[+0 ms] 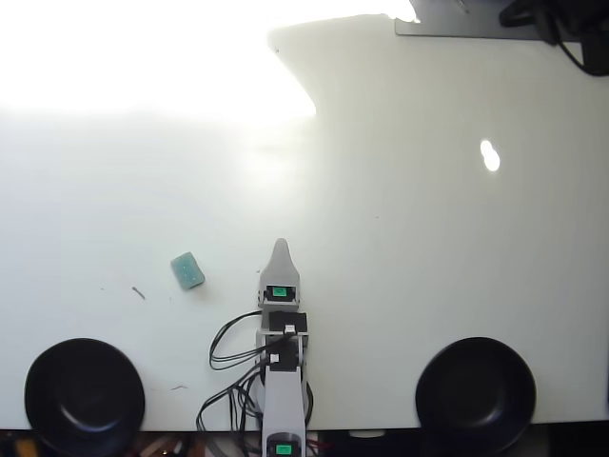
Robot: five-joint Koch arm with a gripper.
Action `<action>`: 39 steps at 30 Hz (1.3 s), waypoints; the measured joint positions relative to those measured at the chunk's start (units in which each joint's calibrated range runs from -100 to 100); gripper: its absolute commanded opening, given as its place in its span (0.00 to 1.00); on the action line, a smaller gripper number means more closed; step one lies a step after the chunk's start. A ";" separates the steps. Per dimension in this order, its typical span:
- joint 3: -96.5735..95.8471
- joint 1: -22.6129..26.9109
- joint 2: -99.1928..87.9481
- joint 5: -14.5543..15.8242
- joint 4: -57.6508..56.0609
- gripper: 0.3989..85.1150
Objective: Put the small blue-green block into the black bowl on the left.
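Observation:
The small blue-green block (187, 269) lies flat on the white table, left of the arm. A black bowl (84, 395) stands at the lower left near the table's front edge and looks empty. My gripper (280, 248) points away from the base, toward the table's middle, to the right of the block and apart from it. Only one pointed tip shows from above, so I cannot tell whether the jaws are open or shut. Nothing shows in the gripper.
A second black bowl (476, 392) stands at the lower right. The arm's base and black cables (233, 357) sit at the front edge. Strong glare washes out the upper left of the table (428, 238). Dark gear (561, 24) lies at the upper right.

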 measured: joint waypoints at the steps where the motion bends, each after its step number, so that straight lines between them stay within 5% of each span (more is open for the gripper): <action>1: 0.00 0.00 0.00 0.00 0.00 0.59; 39: 0.00 3.22 -0.25 -0.05 0.00 0.57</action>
